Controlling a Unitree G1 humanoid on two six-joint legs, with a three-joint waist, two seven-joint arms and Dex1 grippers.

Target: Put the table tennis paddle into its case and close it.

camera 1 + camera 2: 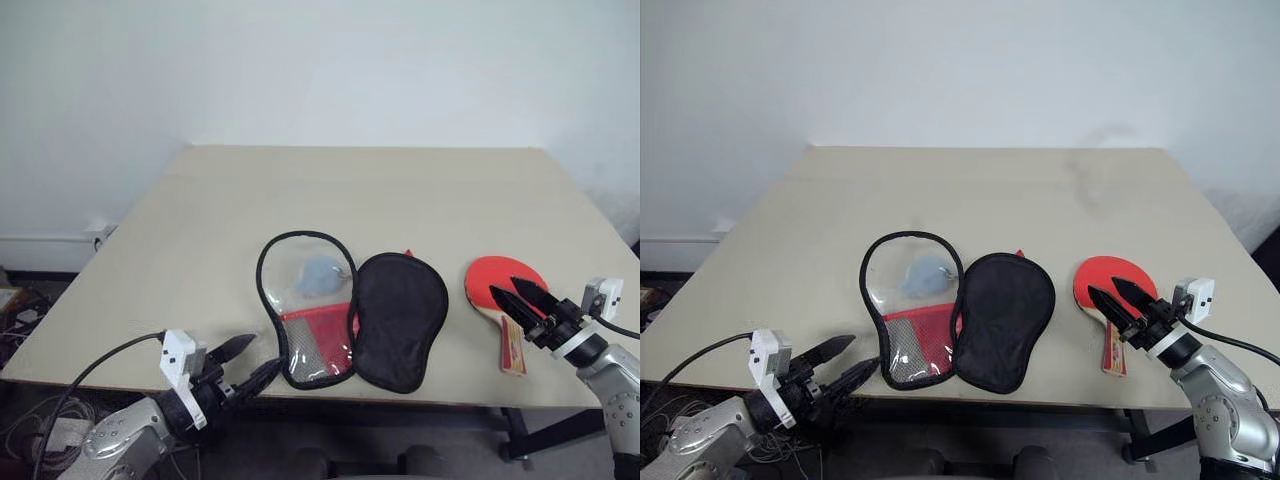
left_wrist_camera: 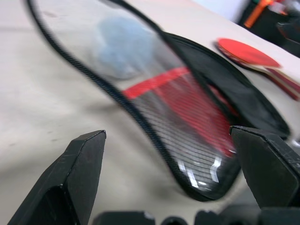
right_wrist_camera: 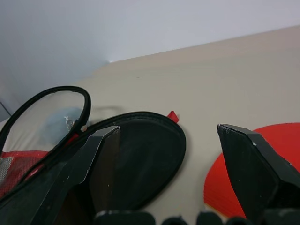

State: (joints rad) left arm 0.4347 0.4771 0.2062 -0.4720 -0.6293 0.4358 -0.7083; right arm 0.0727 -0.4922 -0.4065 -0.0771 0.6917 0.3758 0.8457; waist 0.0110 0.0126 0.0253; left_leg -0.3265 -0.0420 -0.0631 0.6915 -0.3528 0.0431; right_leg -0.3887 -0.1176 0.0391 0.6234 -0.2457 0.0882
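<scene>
The case (image 1: 400,318) lies open and flat near the table's front edge. Its left half (image 1: 308,310) has a clear window and a red mesh pocket, and its right half shows black lining. To its right lies the table tennis paddle (image 1: 492,277), red face up, with its wooden handle (image 1: 513,348) pointing at the front edge. My right gripper (image 1: 505,287) hovers open just above the paddle's blade, pointing toward the case. At the front edge my left gripper (image 1: 262,356) stands open with nothing in it, just short of the near end of the case's mesh half (image 2: 187,136).
A pale blue thing (image 1: 320,275) shows behind the case's clear window. The beige table (image 1: 400,190) stretches back to a white wall. A black cable (image 1: 95,365) trails from my left wrist past the table's left front corner.
</scene>
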